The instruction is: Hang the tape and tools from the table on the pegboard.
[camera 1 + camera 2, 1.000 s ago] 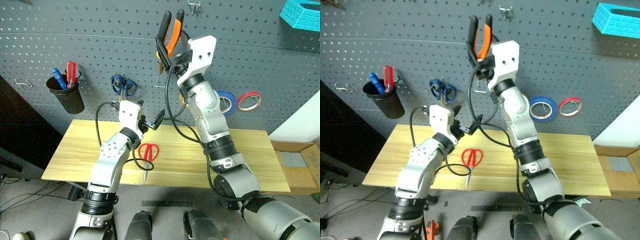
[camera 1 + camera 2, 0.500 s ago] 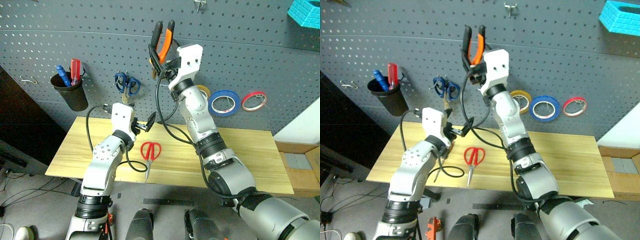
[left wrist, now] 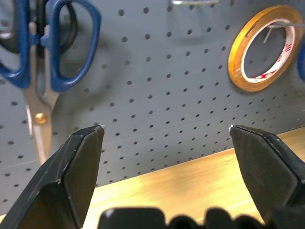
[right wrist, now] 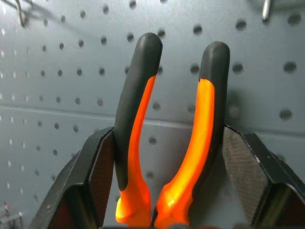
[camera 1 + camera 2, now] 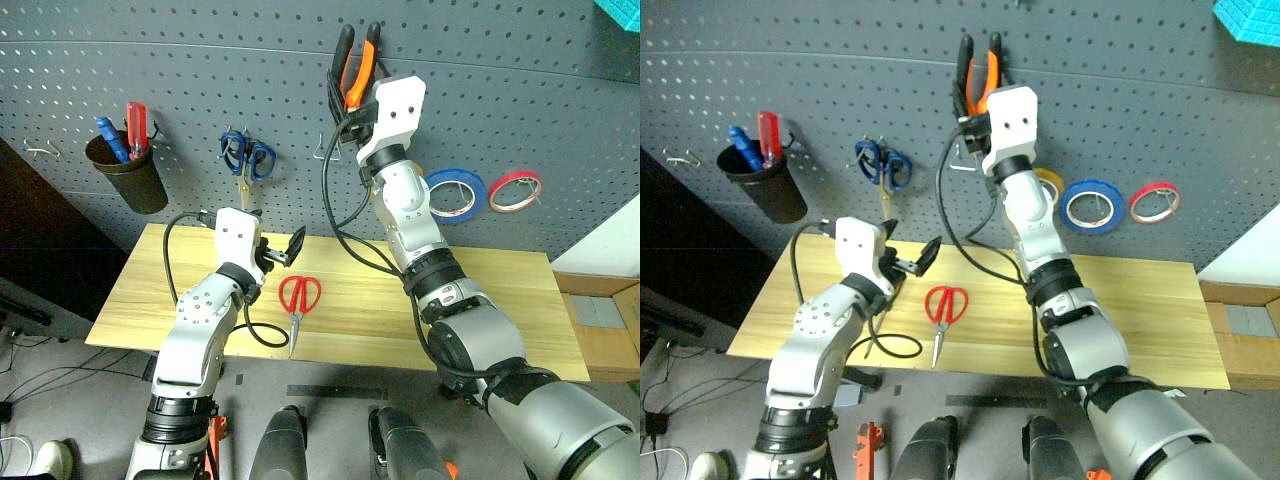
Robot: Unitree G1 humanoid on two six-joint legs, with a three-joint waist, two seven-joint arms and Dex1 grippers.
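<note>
The table (image 5: pixel 500 300) is being backed by the pegboard (image 5: pixel 200 90). Scissors (image 5: pixel 298 300) are lying on the table, just right of the left gripper (image 5: pixel 280 250). Pliers (image 5: pixel 357 62) are being held up against the pegboard by the right gripper (image 4: pixel 162 181). Hanging on the pegboard, left to right: a cup (image 5: pixel 128 178), another pair of scissors (image 5: pixel 245 165), tape rolls (image 5: pixel 455 192).

A grey floor (image 5: pixel 60 365) is seen along the bottom of the frame, with loose cables (image 5: pixel 25 355) lying at lower left. A cardboard box (image 5: pixel 605 330) is set at the right edge, below a white wall (image 5: pixel 610 240).
</note>
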